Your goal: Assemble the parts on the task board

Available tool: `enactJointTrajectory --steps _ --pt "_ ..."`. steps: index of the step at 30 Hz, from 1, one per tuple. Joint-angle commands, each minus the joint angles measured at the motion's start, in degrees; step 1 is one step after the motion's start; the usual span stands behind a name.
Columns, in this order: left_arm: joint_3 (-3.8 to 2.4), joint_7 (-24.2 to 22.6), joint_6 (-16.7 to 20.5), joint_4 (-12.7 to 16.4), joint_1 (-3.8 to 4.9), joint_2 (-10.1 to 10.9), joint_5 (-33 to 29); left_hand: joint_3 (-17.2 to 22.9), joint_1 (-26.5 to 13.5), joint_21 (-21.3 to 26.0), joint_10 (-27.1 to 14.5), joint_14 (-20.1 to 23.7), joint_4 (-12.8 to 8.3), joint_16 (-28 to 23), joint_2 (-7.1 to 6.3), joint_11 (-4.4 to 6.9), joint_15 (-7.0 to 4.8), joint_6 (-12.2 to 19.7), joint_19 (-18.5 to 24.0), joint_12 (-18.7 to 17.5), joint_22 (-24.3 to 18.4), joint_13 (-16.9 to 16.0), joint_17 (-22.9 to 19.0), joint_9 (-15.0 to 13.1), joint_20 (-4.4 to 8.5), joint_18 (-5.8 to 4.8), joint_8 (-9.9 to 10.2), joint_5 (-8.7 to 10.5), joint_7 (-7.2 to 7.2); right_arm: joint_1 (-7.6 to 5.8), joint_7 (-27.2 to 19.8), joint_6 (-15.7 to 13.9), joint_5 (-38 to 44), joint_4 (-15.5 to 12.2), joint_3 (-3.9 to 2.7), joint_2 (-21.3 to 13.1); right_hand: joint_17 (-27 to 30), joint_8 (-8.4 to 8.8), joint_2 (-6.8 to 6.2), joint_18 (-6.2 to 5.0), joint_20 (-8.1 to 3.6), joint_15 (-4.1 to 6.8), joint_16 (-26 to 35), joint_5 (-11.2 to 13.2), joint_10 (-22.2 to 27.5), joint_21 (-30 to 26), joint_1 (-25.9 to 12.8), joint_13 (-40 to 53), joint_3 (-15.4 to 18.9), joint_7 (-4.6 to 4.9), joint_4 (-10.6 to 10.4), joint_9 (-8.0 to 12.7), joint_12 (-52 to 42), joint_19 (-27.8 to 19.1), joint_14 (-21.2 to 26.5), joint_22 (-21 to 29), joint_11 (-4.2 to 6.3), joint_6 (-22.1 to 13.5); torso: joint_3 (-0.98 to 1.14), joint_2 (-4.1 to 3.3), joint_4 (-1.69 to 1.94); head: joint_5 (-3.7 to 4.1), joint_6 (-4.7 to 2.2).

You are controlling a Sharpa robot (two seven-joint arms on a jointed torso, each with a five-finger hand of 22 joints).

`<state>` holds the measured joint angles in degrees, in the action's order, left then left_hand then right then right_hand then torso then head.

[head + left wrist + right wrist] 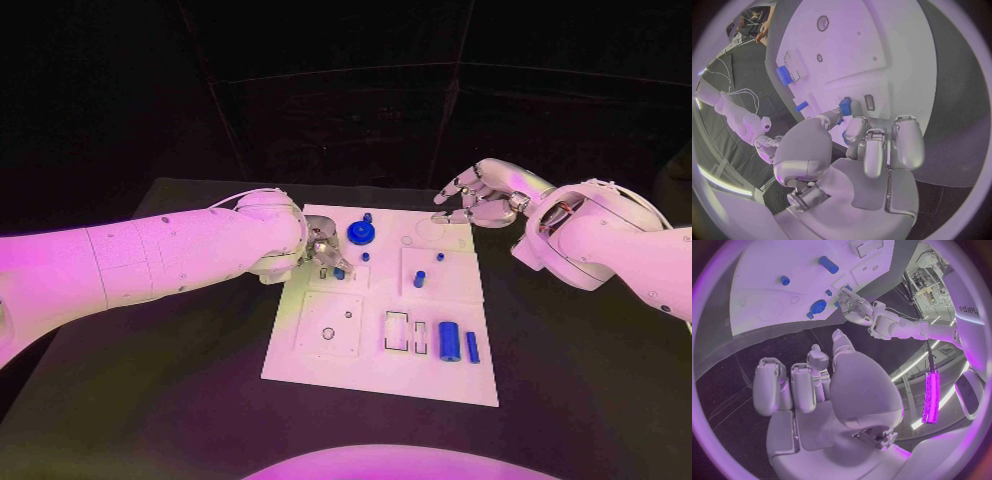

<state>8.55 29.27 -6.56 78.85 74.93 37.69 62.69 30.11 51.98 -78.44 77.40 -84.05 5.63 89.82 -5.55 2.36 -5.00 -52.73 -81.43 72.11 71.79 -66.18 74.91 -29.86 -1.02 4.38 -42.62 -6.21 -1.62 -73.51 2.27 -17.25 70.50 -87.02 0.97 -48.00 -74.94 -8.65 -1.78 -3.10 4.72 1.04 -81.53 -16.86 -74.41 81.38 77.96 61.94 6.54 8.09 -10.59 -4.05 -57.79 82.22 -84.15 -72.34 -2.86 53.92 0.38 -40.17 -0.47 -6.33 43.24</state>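
Fingertips [846,131] of the left hand [320,248] are seen close to a small blue peg [844,106], which is upright over the white board [447,375] near its far-left part; in the head view the peg [339,272] is partly hidden under that hand. The right hand [488,195] is held above the bench [173,400] just beyond the board's far-right corner, with its fingers curled loosely apart and nothing between them. Just beside the left hand, a round blue disc [361,234] is seen on the board, with a small blue stud [365,257] near it. Toward the middle, a short blue peg [420,280] stands on the board, and another small stud [440,257] lies beyond it. Along the near-right part, a thick blue cylinder [449,341] and a thinner blue bar [472,347] are laid side by side, beside two rectangular slots [397,332]. A round hole [329,333] is set in a raised plate at the near-left.
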Motion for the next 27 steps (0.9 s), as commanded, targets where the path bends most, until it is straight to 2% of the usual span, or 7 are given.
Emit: enactJointTrajectory --steps 1,9,15,19,22,27 --pt "0.12 0.7 -1.2 0.0 -0.11 -0.1 -0.3 -0.8 -0.7 -0.3 0.5 -5.9 0.2 0.2 0.08 -0.09 -0.41 -0.6 -0.4 0.3 0.2 -0.2 15.1 -0.1 -0.04 -0.47 -0.2 0.00 0.09 -0.12 -0.9 -0.3 0.2 -0.2 -0.04 0.0 -3.5 -0.33 0.48 -0.62 -0.09 0.45 0.3 -0.5 0.3 -0.3 0.3 0.0 0.3 -0.16 -0.2 0.0 0.1 -0.4 -3.2 0.1 0.00 0.1 -0.01 0.01 0.02 0.01 0.00" --pt "0.11 1.0 -0.6 -0.2 -0.11 -0.2 -0.3 -2.8 -2.0 -0.4 0.6 -5.9 1.5 0.2 0.29 -0.05 -0.45 -0.8 -0.5 0.5 0.5 -0.3 15.1 -0.1 0.01 -0.51 -0.3 0.02 0.12 -0.12 -0.9 -0.4 0.2 -0.1 -0.04 0.1 -3.5 -0.34 0.49 -0.61 -0.09 0.45 0.3 -0.5 0.3 -0.3 0.3 -0.1 0.3 -0.16 -0.2 0.0 0.2 -0.4 -3.2 0.1 0.01 0.1 -0.04 0.02 0.06 0.03 0.01" --pt "0.11 0.9 0.1 -0.4 -0.11 -0.2 -0.3 -10.3 -4.0 -0.5 0.9 -5.9 4.3 0.2 -0.44 0.18 -0.54 -1.1 -0.7 0.8 1.0 -0.7 15.1 -0.2 0.30 -0.55 -0.5 0.14 0.44 -0.12 -0.9 -0.4 0.1 0.1 -0.04 0.2 -3.4 -0.37 0.47 -0.63 -0.10 0.45 0.4 -0.4 0.4 -0.3 0.2 -0.2 0.6 -0.16 -0.3 0.1 0.3 -0.4 -3.1 0.1 -0.01 0.1 -0.05 0.02 0.05 0.02 -0.01" --pt "0.10 0.8 0.6 -0.3 -0.11 -0.1 -0.3 -14.6 -3.7 -0.6 1.0 -5.9 5.8 0.2 -0.17 0.26 -0.72 -1.2 -0.8 1.0 1.3 -0.9 15.1 -0.2 0.31 -0.63 -0.6 2.84 0.49 -0.12 -0.9 -0.4 0.1 0.2 -0.04 0.2 -3.4 -0.39 0.46 -0.63 -0.10 0.44 0.4 -0.3 0.4 -0.4 0.1 -0.2 0.7 -0.15 -0.4 0.1 0.4 -0.5 -3.1 0.2 -0.01 0.1 -0.05 0.03 0.07 0.03 -0.02" --pt "0.09 0.7 1.0 -0.1 -0.11 0.1 -0.3 -16.7 -3.4 -0.6 1.1 -5.9 6.7 0.2 -0.02 0.25 -0.72 -1.2 -0.8 1.1 1.4 -1.1 15.1 -0.2 0.37 -0.63 -0.6 3.21 0.55 -0.12 -0.9 -0.4 0.1 0.3 -0.04 0.2 -3.3 -0.40 0.47 -0.63 -0.10 0.44 0.4 -0.3 0.5 -0.4 0.1 -0.3 0.7 -0.15 -0.4 0.1 0.5 -0.5 -3.1 0.2 -0.02 0.1 -0.08 0.02 0.07 0.09 -0.02" --pt "0.05 0.6 1.6 0.4 -0.09 0.6 -0.3 -17.4 -3.1 -0.6 1.1 -5.9 7.0 0.2 0.19 0.29 -0.76 -1.2 -0.8 1.1 1.4 -1.1 15.1 -0.2 0.35 -0.65 -0.6 3.25 0.53 -0.12 -0.8 -0.4 0.1 0.4 -0.04 0.3 -3.2 -0.42 0.47 -0.66 -0.10 0.44 0.5 -0.2 0.5 -0.5 0.0 -0.4 0.9 -0.15 -0.5 0.1 0.6 -0.5 -3.1 0.3 -0.02 0.0 -0.05 0.02 0.07 0.09 -0.05"
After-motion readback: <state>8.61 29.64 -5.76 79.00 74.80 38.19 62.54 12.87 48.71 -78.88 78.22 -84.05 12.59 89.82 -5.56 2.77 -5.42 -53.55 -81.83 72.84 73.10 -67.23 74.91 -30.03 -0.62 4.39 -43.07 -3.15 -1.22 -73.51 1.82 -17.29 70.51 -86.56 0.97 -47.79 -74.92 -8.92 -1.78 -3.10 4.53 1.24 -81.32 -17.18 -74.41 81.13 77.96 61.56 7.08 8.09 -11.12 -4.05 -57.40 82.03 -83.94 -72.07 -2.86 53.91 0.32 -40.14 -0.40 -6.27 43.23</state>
